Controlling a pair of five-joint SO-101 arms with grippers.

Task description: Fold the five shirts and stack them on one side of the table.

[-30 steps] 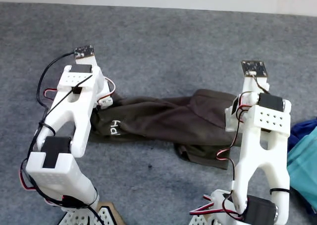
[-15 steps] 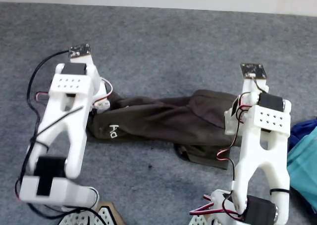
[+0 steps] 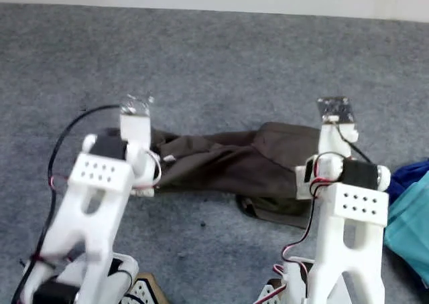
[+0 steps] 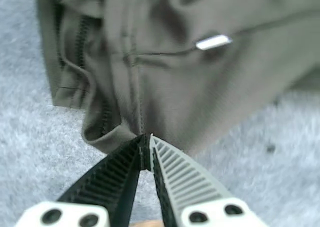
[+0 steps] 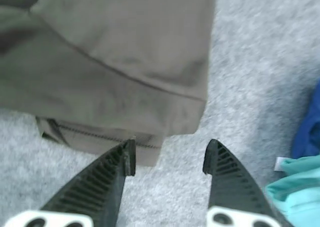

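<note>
Nearest the robot, the left end effector (image 4: 146, 142) is clenched on a bunched edge of the dark olive shirt (image 3: 228, 163). Over the last second that arm has lifted a little and drawn back toward the robot. This looks like a fold under way, not finished. The right end effector (image 5: 170, 154) hangs released over the shirt's opposite hem. Farther to the right, a teal shirt (image 3: 412, 223) and a blue shirt (image 3: 409, 173) wait at the edge.
</note>
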